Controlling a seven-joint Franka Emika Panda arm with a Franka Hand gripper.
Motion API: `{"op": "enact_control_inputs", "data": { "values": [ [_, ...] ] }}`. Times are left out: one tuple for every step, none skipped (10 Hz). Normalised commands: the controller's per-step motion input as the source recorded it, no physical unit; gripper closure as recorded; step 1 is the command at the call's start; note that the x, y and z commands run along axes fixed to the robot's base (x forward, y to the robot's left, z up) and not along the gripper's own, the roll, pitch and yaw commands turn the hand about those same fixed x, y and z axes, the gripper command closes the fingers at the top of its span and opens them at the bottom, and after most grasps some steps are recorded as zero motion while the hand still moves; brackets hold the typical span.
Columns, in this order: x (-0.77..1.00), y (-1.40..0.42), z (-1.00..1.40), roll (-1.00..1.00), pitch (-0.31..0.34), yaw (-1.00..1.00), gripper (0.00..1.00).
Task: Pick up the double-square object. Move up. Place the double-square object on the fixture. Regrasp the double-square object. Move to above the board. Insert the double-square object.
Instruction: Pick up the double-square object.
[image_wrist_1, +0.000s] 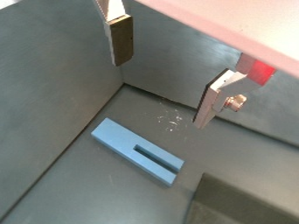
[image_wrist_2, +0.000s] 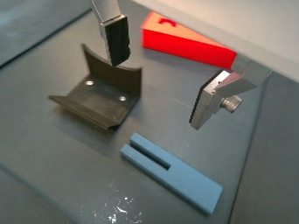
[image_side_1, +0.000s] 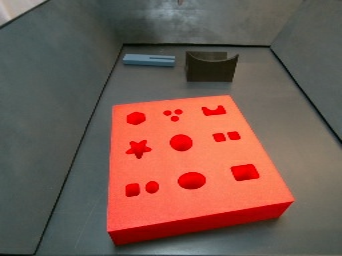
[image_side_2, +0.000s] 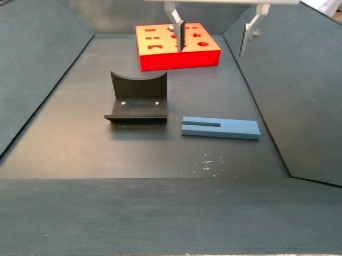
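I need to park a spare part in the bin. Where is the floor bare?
Bare floor lies on the side of the blue bar away from the red board, and between board and fixture. It is tight between fixture and bar. The open gripper hangs above, near the board.

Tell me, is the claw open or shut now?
Open. In a wrist view the claw hangs above the blue bar, its fingers wide apart, holding nothing.

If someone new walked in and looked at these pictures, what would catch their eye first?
Most likely the board, a bright red slab full of shaped holes on the dark floor. Next, the double-square object, a blue-grey bar lying flat beside the fixture and apart from it. The gripper hangs open above them, holding nothing.
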Motion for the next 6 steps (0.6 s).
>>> {"op": "enact_control_inputs", "data": {
  "values": [
    [0.0, 0.0, -0.26, -0.08, 0.097, -0.97, 0.0],
    [0.0, -0.01, -0.22, -0.13, 0.016, -0.95, 0.0],
    [0.0, -0.03, -0.21, -0.19, 0.0, -0.88, 0.0],
    [0.0, 0.0, -0.19, -0.37, -0.069, -0.71, 0.0],
    [0.0, 0.0, -0.19, -0.42, -0.093, -0.66, 0.0],
    [0.0, 0.0, -0.2, -0.43, -0.094, -0.6, 0.0]
  ]
}}
